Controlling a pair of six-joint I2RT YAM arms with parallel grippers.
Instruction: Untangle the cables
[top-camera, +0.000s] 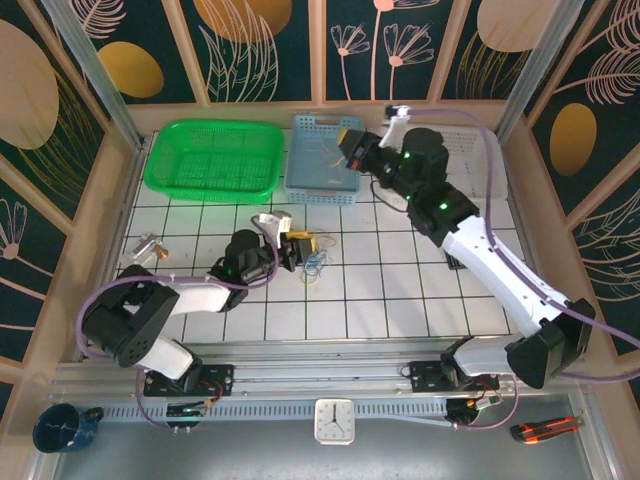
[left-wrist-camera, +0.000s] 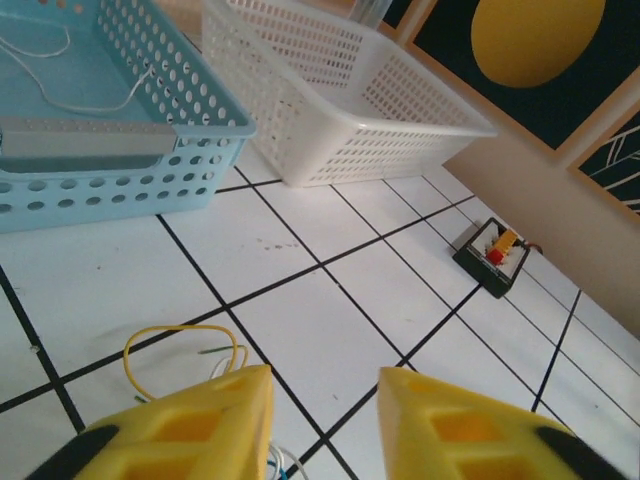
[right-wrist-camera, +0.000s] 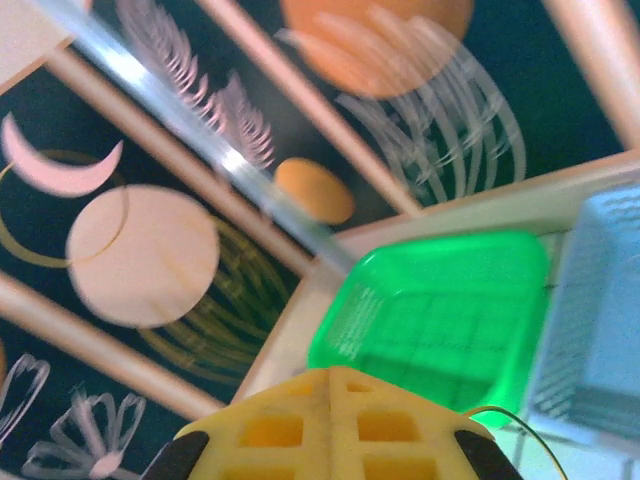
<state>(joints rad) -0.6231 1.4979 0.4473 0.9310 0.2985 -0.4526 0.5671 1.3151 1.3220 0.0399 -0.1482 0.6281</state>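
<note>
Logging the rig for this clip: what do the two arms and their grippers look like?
The left arm and right arm have white link shells with black joint housings and small green lights. A thick purple hose loops along each. The left gripper and right gripper carry blocky yellow fingers with square recesses and black trim.

Three baskets: the blue basket (top-camera: 320, 192), one green basket (top-camera: 210, 189) left of it, one white basket (left-wrist-camera: 380, 140) right of it. One white cable (left-wrist-camera: 100, 105) lies inside the blue basket. One yellow cable (left-wrist-camera: 185, 328) and one blue cable (top-camera: 316, 268) lie in front of it.

Cables (top-camera: 315, 265) on table (top-camera: 400, 292), in front of middle basket (top-camera: 320, 193).
</note>
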